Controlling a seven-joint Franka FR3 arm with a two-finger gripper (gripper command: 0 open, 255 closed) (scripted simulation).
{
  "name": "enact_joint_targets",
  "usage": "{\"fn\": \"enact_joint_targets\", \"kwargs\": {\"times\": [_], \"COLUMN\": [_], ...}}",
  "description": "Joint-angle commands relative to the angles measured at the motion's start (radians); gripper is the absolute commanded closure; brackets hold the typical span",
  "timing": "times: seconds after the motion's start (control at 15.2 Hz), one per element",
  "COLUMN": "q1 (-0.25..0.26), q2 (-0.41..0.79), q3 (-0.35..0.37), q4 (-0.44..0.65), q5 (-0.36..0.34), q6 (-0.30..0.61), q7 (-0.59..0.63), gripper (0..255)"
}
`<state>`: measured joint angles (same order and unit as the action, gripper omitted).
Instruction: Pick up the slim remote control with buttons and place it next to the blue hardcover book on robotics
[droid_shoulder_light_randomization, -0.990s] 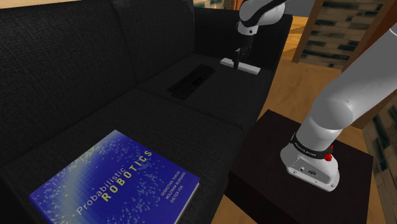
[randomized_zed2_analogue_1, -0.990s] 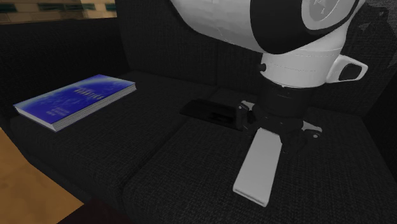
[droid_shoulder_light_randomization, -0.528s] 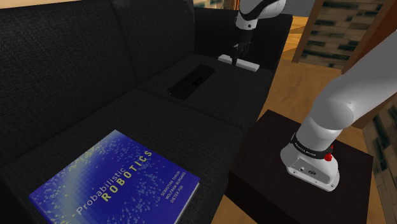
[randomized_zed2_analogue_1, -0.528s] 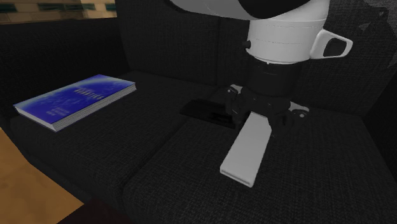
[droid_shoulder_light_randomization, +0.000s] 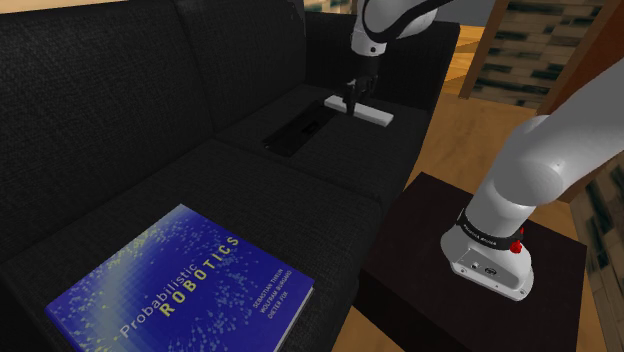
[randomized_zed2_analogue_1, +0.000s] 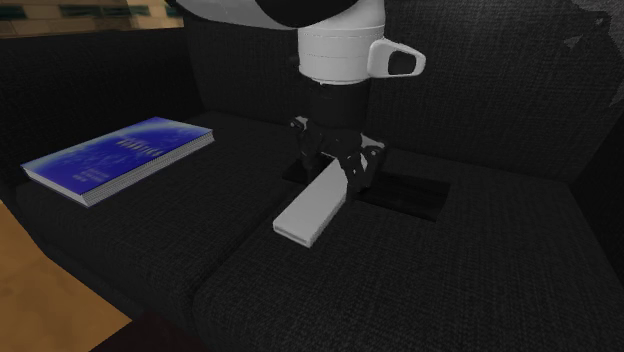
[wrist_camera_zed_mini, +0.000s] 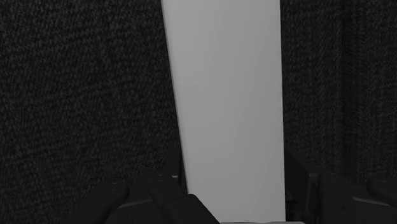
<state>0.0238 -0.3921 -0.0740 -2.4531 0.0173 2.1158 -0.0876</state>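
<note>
The slim remote (droid_shoulder_light_randomization: 368, 111) is drawn as a plain light-grey bar without visible buttons. My gripper (droid_shoulder_light_randomization: 350, 100) is shut on one end of it and holds it a little above the black sofa's far seat cushion. In the second exterior view the remote (randomized_zed2_analogue_1: 312, 205) slants down out of the gripper (randomized_zed2_analogue_1: 335, 165) toward the camera. The wrist view has the remote (wrist_camera_zed_mini: 229, 102) clasped between my black fingers (wrist_camera_zed_mini: 153, 200). The blue book (droid_shoulder_light_randomization: 185, 285) titled "Probabilistic Robotics" lies flat on the near cushion, well apart from the remote; it is also the blue book (randomized_zed2_analogue_1: 120, 155) at the second exterior view's left.
A flat black rectangular object (droid_shoulder_light_randomization: 300, 125) lies on the far cushion, just below and beside the held remote (randomized_zed2_analogue_1: 410, 195). The sofa's backrest (droid_shoulder_light_randomization: 120, 90) rises behind the seat. My dark stand (droid_shoulder_light_randomization: 440, 270) sits on a wooden floor (droid_shoulder_light_randomization: 450, 130), with shelving (droid_shoulder_light_randomization: 530, 50) beyond.
My arm has carried the remote sideways over the far cushion, to the left in both exterior views, toward the book. The grip on the remote is unchanged.
</note>
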Motion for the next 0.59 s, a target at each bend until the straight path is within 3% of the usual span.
{"fn": "enact_joint_targets", "kwargs": {"times": [0.0,0.53], "q1": [0.024,0.111], "q2": [-0.005,0.015], "q3": [0.039,0.189], "q4": [-0.006,0.015], "q5": [0.014,0.063], "q6": [0.002,0.011], "q7": [0.055,0.258], "gripper": [255,255]}}
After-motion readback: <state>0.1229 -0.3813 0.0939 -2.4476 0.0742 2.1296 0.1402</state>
